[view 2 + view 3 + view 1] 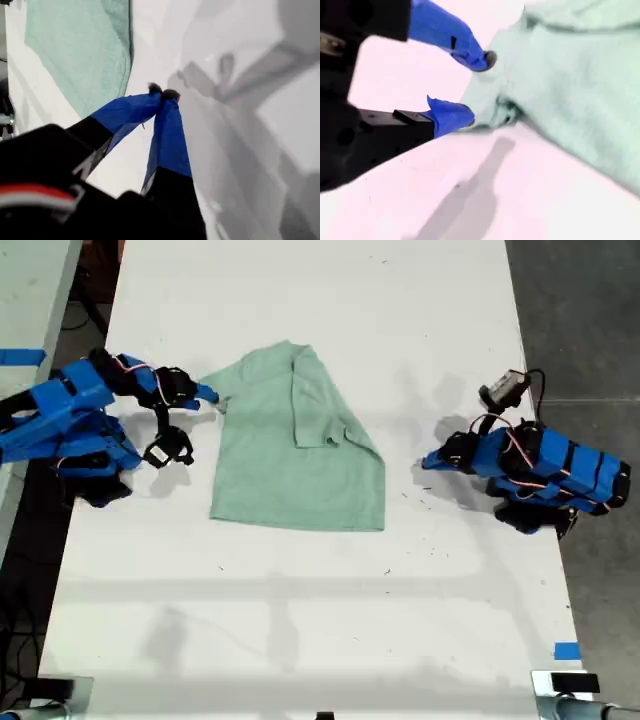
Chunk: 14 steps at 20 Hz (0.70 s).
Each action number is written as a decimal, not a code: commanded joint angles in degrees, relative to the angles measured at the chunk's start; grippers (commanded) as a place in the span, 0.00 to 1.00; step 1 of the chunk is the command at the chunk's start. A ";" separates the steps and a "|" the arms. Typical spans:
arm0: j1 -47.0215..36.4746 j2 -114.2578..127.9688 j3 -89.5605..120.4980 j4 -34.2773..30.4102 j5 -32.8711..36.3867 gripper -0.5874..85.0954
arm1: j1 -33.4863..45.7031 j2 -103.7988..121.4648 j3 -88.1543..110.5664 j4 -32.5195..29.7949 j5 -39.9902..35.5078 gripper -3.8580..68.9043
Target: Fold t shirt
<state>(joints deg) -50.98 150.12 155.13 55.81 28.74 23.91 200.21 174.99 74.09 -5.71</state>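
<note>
White table (320,620) is filling most of the exterior view, with dark floor running along both sides. On it, a little toward that view's left and upper half, the t shirt (290,455) is lying partly folded, one side turned over onto the body and a sleeve lying on top. At the exterior view's right, my first gripper (162,93) is hovering over bare table, well apart from the shirt's edge, its jaws pressed together with nothing between them. At the exterior view's left, my second gripper (477,90) is sitting at the shirt's edge, jaws parted, the bunched hem just beside the tips, not clamped.
</note>
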 commanded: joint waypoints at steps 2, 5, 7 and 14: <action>-12.22 -9.23 -8.88 -2.46 5.45 0.21 | 0.26 0.88 3.25 -0.18 0.09 0.07; -16.70 -20.30 -15.91 -2.11 8.09 0.22 | 0.53 0.88 3.25 -0.18 -0.26 0.07; -16.87 -28.65 -20.83 -2.99 8.88 0.22 | 0.53 0.88 3.25 -0.18 -0.44 0.07; -15.91 -53.79 -34.98 -3.78 10.11 0.17 | 0.62 0.88 3.25 -0.53 -1.14 0.07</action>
<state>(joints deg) -66.80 101.16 125.42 51.59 38.06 23.91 200.21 174.99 74.09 -5.89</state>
